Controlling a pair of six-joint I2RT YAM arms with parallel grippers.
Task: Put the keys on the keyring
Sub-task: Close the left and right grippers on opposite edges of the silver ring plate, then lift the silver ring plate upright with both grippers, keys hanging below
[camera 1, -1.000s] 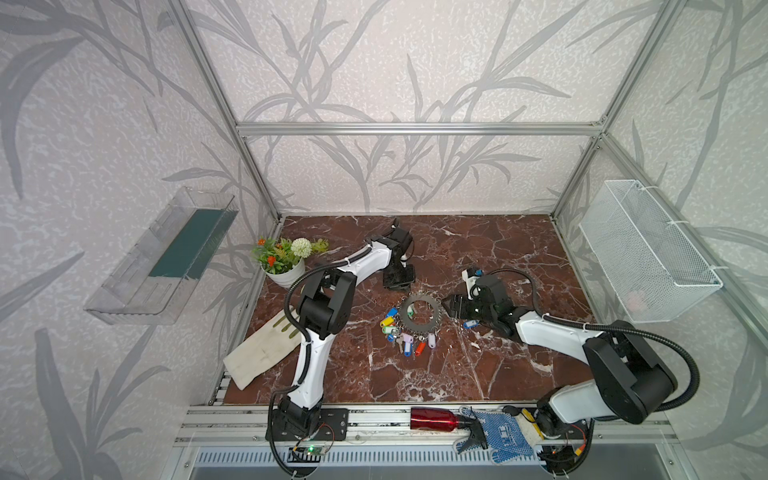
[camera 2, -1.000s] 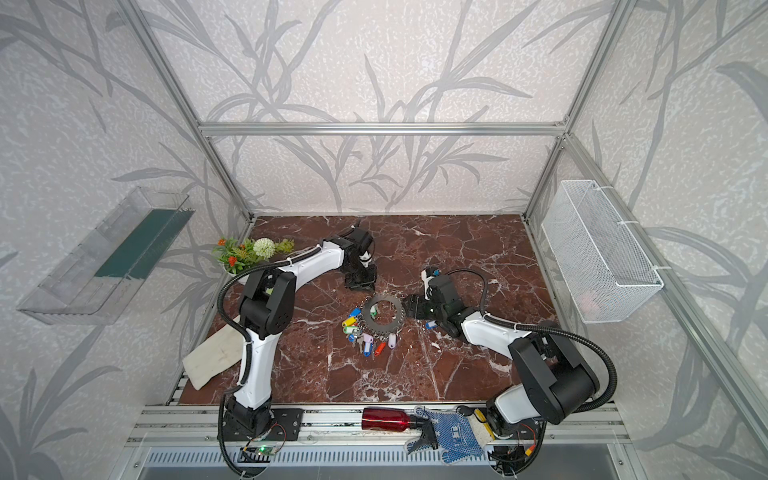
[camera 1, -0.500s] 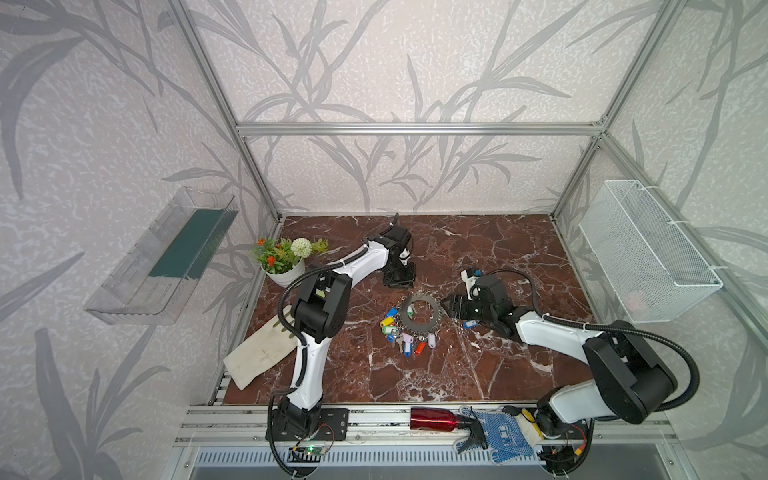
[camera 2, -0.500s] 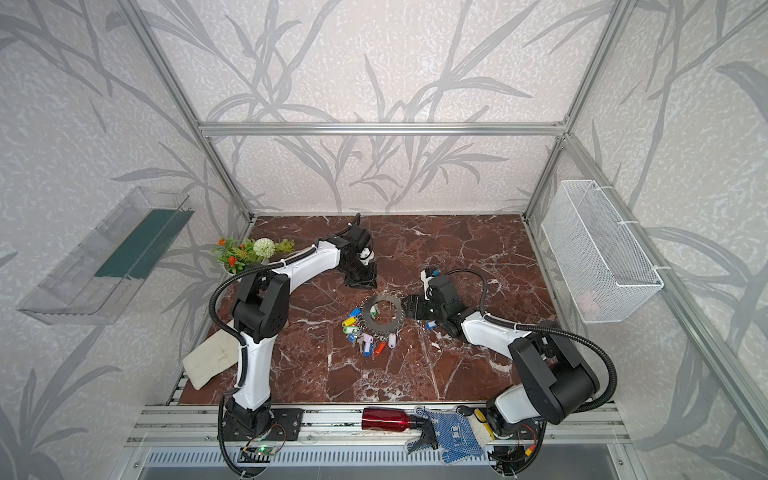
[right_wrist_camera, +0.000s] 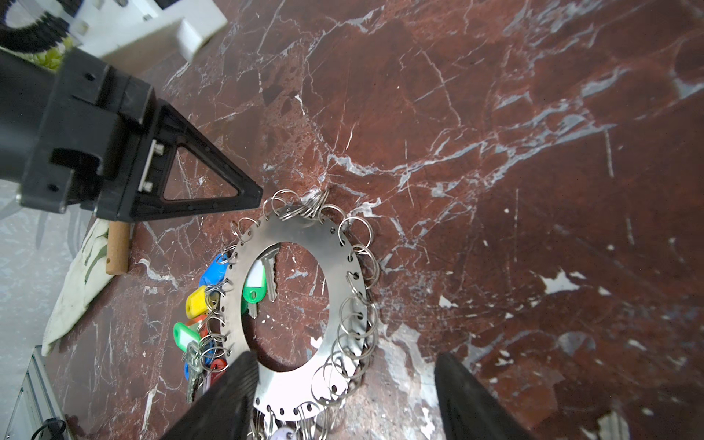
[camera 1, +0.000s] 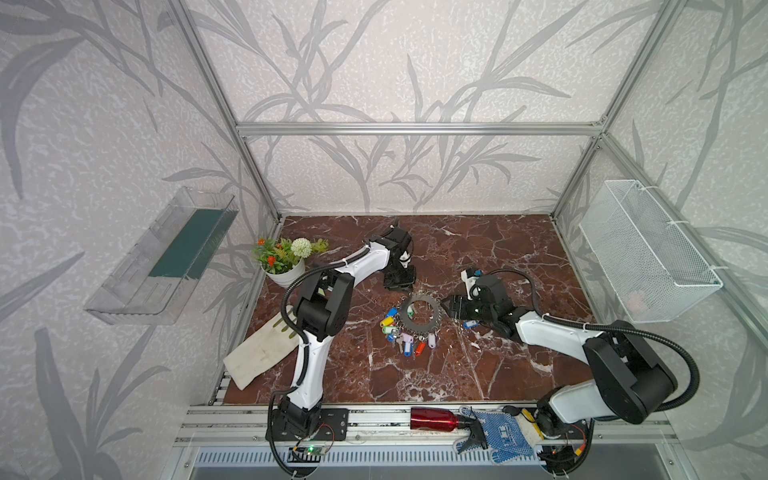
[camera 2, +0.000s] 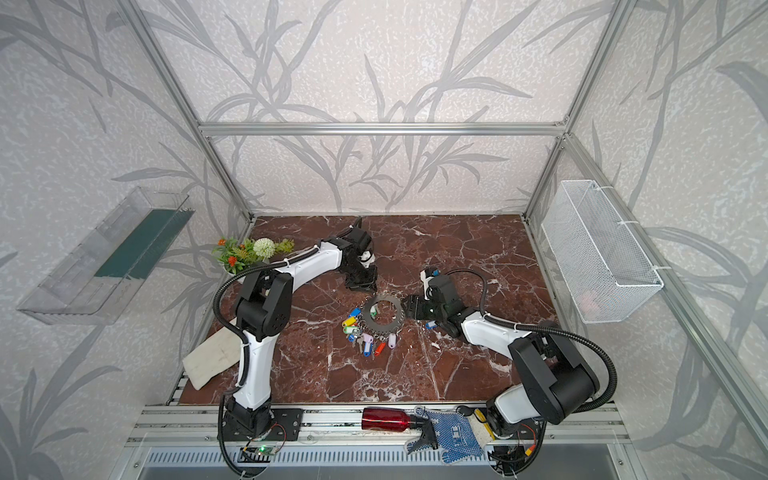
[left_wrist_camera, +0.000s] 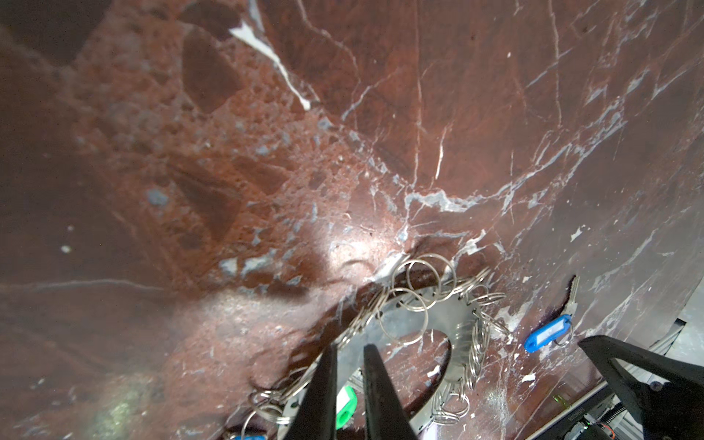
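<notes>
Little has shifted: only the left arm (camera 1: 365, 262) has swung its elbow slightly. Leaf-papered walls and a wire basket (camera 1: 644, 257) surround the red-brown marble desk (camera 1: 498, 249). The keyring (right_wrist_camera: 301, 236) lies at mid-desk, with tagged keys (camera 1: 399, 332) fringing its near rim. Over the far rim, the left gripper (left_wrist_camera: 348, 347) has its jaws nearly together, a narrow gap between them. The right gripper (right_wrist_camera: 344, 356) has its jaws wide apart, the ring's edge between them.

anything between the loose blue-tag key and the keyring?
Nothing. In the left wrist view the stretch between the blue-tag key and the keyring is bare marble tabletop.
</notes>
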